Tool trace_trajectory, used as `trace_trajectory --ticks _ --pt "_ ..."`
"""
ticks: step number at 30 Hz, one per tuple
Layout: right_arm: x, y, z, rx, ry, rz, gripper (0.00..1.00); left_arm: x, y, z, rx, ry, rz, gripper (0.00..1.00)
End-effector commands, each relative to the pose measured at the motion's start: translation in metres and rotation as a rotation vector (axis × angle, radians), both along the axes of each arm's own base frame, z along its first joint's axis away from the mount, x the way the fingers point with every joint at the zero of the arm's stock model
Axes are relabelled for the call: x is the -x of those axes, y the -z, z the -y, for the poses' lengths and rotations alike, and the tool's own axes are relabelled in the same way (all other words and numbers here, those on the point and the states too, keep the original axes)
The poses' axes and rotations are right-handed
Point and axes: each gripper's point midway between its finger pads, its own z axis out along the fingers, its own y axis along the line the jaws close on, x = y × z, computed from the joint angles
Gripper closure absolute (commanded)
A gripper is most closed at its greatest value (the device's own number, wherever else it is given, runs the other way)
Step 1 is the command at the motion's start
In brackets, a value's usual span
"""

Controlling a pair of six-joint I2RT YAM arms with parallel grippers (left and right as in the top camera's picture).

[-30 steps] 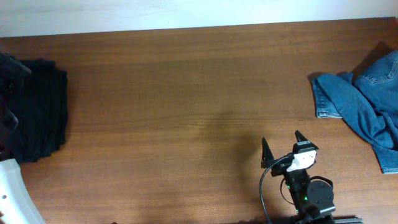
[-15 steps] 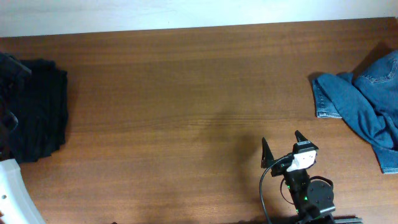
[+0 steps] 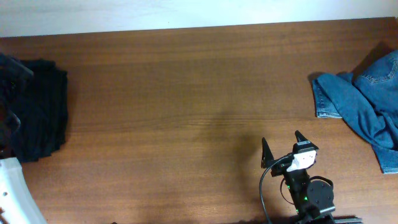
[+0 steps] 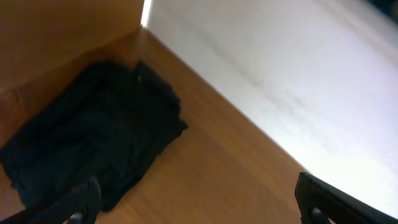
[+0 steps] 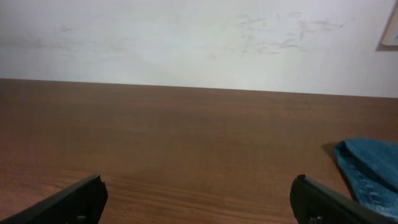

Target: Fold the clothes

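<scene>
Denim jeans (image 3: 373, 106) crumpled, black garment (image 3: 37, 109) seemingly folded

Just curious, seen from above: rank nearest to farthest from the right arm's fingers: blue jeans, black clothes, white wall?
1. Blue jeans, off to its right.
2. White wall, straight ahead.
3. Black clothes, far left.

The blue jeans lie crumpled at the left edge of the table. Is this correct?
No. The blue jeans lie crumpled at the right edge of the table, as the overhead view shows; the left edge holds a black garment.
</scene>
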Motion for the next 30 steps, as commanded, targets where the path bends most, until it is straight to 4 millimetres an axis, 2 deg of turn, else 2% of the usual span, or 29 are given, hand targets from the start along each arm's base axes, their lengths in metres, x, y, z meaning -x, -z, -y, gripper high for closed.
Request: trace_trajectory --ticks 1,5,12,16,19,25,27,30 --pt "0.0 0.002 0.001 0.009 0.002 -0.001 0.01 0.003 0.049 0.004 0.063 0.007 -0.1 0.01" --pt "0.0 0.002 0.001 0.009 0.002 -0.001 0.01 0.029 0.107 0.017 0.121 0.006 -0.214 0.01" --pt "0.0 0.002 0.001 0.009 0.002 -0.001 0.01 0.102 0.219 0.055 0.224 0.004 -0.415 0.01" --pt "0.0 0.002 0.001 0.009 0.002 -0.001 0.01 0.136 0.273 0.072 0.27 0.004 -0.503 0.01" --pt "0.0 0.002 0.001 0.009 0.002 -0.001 0.01 0.155 0.3 0.081 0.298 -0.002 -0.557 0.01" --pt "0.0 0.002 0.001 0.008 0.002 -0.001 0.01 0.17 0.327 0.089 0.334 -0.02 -0.598 0.01" --pt "0.0 0.002 0.001 0.009 0.002 -0.001 0.01 0.17 0.334 0.089 0.33 -0.019 -0.59 0.01" --pt "0.0 0.002 0.001 0.008 0.002 -0.001 0.01 0.156 0.34 0.083 0.3 -0.012 -0.514 0.01"
